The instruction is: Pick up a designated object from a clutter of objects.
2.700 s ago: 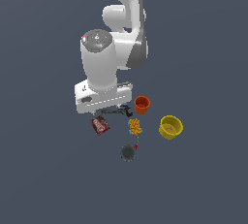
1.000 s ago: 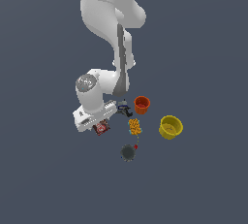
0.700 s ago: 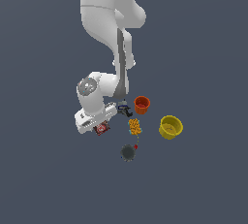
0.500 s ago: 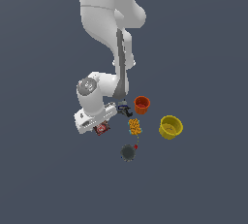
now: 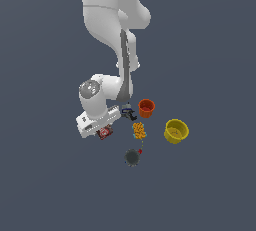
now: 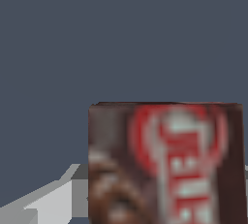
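My end effector [image 5: 102,129] sits low over the brown-red box [image 5: 104,133], and my hand covers part of it in the exterior view. Much of the red-and-white label shows. Can't tell finger spacing or whether I'm gripping. In the wrist view the box [image 6: 164,162] fills the lower right of the frame close up, print blurred, cut off at the edge; a grey finger [image 6: 43,201] shows just beside it. To the exterior view's right: dark thin tool [image 5: 128,113] near my wrist, orange cup [image 5: 146,107], lumpy orange-yellow thing [image 5: 139,130], yellow bowl [image 5: 175,131] well apart. Grey disc [image 5: 132,157] lies nearer the camera. All on the dark grey floor [image 5: 50,185].
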`<state>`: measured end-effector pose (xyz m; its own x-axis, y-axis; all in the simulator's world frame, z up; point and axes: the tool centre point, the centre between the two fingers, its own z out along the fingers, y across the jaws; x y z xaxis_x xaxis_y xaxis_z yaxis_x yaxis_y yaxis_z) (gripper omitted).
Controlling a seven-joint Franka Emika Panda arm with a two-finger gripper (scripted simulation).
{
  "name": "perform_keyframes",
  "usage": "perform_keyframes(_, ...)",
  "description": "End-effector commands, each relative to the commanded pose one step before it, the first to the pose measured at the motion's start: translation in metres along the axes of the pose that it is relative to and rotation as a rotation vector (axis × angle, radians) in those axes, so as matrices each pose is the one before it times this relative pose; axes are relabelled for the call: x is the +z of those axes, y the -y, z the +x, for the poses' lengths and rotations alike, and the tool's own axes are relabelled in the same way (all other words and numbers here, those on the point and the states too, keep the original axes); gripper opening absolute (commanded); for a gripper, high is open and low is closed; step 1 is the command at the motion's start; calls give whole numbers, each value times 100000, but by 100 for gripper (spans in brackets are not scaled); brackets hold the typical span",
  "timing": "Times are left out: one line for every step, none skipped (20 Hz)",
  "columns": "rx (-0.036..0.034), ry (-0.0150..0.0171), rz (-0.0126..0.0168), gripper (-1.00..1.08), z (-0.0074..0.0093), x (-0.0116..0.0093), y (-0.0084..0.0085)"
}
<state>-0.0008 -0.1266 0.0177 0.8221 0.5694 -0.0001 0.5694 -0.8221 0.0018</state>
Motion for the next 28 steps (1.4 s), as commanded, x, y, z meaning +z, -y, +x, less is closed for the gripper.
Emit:
perform_keyframes(-40, -32, -27, -100, 78, -321, 57)
perform_keyframes(0, 0, 0, -100, 38, -237, 39)
perform_keyframes(0, 0, 0, -100, 47, -291, 48)
perform_keyframes(-36, 32, -8, -100, 72, -336, 71)
perform_keyframes(0, 0, 0, -100, 65, -400, 66)
perform_keyframes(0, 0, 0, -100, 74, -456, 75)
perform_keyframes(-37, 31, -7, -100, 100, -504, 99)
perform_keyframes(0, 0, 0, -100, 94, -571, 94)
perform_keyframes(0, 0, 0, -100, 104, -630, 104)
perform_keyframes(-40, 28, -2, -100, 133, -680, 129)
perform_keyframes(0, 0, 0, -100, 125, -749, 124)
perform_keyframes(-42, 25, 4, -100, 154, -794, 149)
perform_keyframes(0, 0, 0, -100, 146, -858, 142)
perform_keyframes(-44, 16, 14, -100, 175, -898, 166)
perform_keyframes(0, 0, 0, -100, 166, -959, 159)
perform_keyframes(-42, 3, 24, -100, 194, -995, 181)
perform_keyframes(0, 0, 0, -100, 187, -1052, 174)
perform_keyframes(-38, -8, 30, -100, 211, -1087, 193)
perform_keyframes(0, 0, 0, -100, 207, -1139, 189)
perform_keyframes(-47, -21, 46, -100, 230, -1159, 205)
perform_keyframes(0, 0, 0, -100, 214, -1156, 191)
perform_keyframes(-41, -29, 47, -100, 224, -1134, 196)
perform_keyframes(0, 0, 0, -100, 213, -1127, 184)
perform_keyframes(-26, -24, 34, -100, 218, -1111, 185)
perform_keyframes(-25, -25, 34, -100, 216, -1100, 181)
perform_keyframes(0, 0, 0, -100, 211, -1093, 174)
perform_keyframes(-22, -27, 34, -100, 213, -1083, 172)
perform_keyframes(0, 0, 0, -100, 211, -1077, 167)
